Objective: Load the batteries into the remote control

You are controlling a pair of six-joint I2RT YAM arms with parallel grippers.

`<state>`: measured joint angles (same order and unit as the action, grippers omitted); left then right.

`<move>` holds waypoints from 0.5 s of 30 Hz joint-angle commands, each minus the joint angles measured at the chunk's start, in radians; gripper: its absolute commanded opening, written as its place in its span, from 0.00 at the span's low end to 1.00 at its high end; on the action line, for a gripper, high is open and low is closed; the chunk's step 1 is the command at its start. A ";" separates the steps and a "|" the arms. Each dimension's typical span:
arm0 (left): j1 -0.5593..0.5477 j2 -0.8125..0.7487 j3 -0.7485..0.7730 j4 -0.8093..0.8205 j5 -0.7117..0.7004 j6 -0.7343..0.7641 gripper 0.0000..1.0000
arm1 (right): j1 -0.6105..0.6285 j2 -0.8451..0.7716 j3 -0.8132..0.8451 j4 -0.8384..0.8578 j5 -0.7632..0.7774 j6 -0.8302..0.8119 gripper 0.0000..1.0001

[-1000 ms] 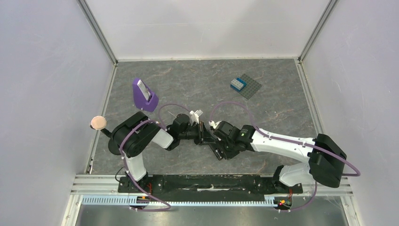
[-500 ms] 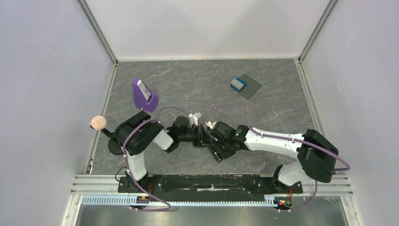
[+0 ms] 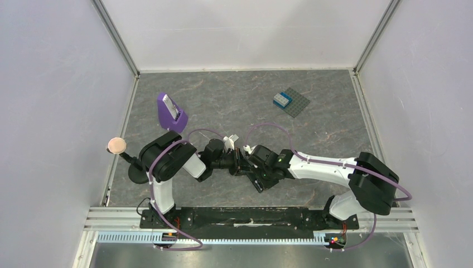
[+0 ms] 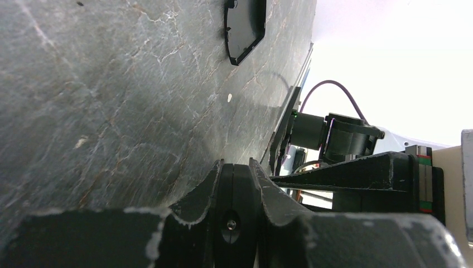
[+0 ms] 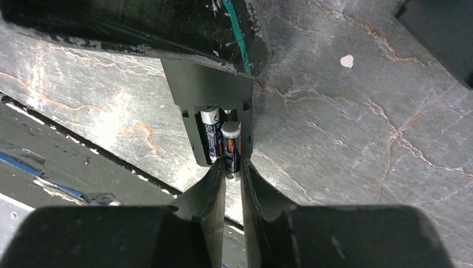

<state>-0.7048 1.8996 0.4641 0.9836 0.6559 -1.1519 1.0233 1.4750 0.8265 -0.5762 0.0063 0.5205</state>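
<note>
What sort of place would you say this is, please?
Most likely a robot lab test cell: plain white walls box in a grey tabletop, two arms are bolted to a black plate at its near edge, and a studded baseplate sits as a prop.

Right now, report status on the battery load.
Left gripper shut on remote. Right gripper flanks one battery, grip unclear. Other battery seated beside it in bay. Flat black piece, likely cover, on table, clear of work.

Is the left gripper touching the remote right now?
Touching. The left wrist view shows the left gripper clamped against both sides of the remote, with no gap.
</note>
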 commanded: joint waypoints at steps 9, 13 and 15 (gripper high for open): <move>-0.005 0.019 -0.014 0.040 -0.029 -0.015 0.02 | -0.002 0.002 0.011 0.015 0.027 0.010 0.30; -0.004 0.018 -0.016 0.039 -0.035 -0.019 0.02 | -0.002 -0.037 0.021 0.010 0.028 0.032 0.36; -0.004 0.018 -0.019 0.038 -0.037 -0.021 0.02 | -0.002 -0.073 0.020 0.009 0.029 0.044 0.40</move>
<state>-0.7048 1.9049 0.4580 0.9997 0.6548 -1.1557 1.0229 1.4700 0.8253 -0.5800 0.0238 0.5304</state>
